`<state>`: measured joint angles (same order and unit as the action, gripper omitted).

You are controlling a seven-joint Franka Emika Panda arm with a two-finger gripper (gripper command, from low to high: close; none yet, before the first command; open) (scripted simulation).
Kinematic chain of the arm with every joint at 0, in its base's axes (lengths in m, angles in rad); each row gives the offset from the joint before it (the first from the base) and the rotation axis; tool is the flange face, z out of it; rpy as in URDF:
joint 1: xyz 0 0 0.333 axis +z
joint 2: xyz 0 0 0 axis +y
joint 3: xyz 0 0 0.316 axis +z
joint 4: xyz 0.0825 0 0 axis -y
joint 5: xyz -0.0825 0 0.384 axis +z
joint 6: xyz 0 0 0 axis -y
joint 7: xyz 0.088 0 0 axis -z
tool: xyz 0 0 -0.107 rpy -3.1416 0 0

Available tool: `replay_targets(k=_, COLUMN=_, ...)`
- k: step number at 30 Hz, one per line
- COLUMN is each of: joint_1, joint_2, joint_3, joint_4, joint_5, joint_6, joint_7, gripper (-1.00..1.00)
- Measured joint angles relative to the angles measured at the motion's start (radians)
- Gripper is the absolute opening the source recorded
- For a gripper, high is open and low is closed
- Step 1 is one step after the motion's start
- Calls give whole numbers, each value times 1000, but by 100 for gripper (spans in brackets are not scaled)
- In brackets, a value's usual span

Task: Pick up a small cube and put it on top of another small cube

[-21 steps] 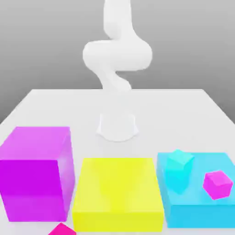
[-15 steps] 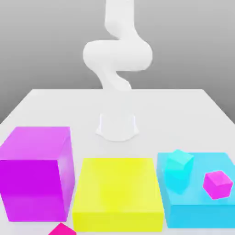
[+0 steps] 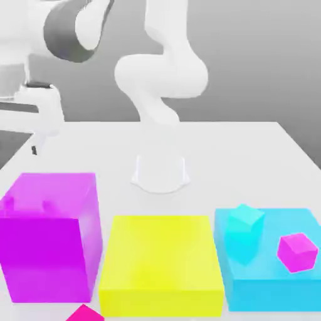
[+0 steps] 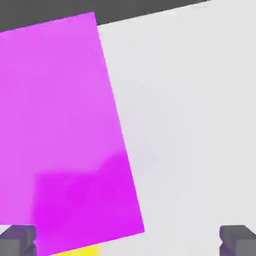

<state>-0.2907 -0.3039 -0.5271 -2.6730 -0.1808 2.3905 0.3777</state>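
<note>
A small magenta-pink cube (image 3: pixel 297 252) rests tilted on the flat cyan block (image 3: pixel 282 282) at the exterior view's right. A second small magenta piece (image 3: pixel 84 313) pokes in at the front edge, cut off by the frame. The tiny yellow cube shows partly at the hand view's bottom edge. My gripper (image 3: pixel 39 141) hangs high at the exterior view's left, above the far side of the large magenta block (image 3: pixel 50 235). In the hand view the gripper (image 4: pixel 128 241) is open: its dark fingertips (image 4: pixel 19 239) stand wide apart with nothing between them, over the magenta block's top (image 4: pixel 60 125) and the white table (image 4: pixel 190 125).
A large flat yellow block (image 3: pixel 161 263) lies between the magenta and cyan blocks. A small cyan cube (image 3: pixel 246 224) sits on the cyan block. The arm's white base (image 3: pixel 160 170) stands mid-table.
The hand has swung into the exterior view at the upper left, where it was out of frame before. Its shadow now falls on the magenta block's top. The blocks and cubes have not moved.
</note>
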Motion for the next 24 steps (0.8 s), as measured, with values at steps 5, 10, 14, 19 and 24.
replay_targets(k=5, joint_1=14, joint_2=114, joint_3=-53, joint_4=-144, joint_5=19, joint_6=192, joint_7=-101, gripper=0)
replay_targets(k=10, joint_1=75, joint_2=182, joint_3=-7, joint_4=-250, joint_5=0, joint_6=410, joint_7=-135, gripper=0)
replay_targets(k=14, joint_1=104, joint_2=251, joint_3=8, joint_4=-300, joint_5=45, joint_6=535, joint_7=-146, gripper=0)
replay_targets(k=19, joint_1=30, joint_2=391, joint_3=185, joint_4=-276, joint_5=375, joint_6=643, joint_7=-368, gripper=0)
replay_targets(k=24, joint_1=-254, joint_2=518, joint_3=498, joint_4=-251, joint_5=520, joint_6=750, joint_7=-483, gripper=0)
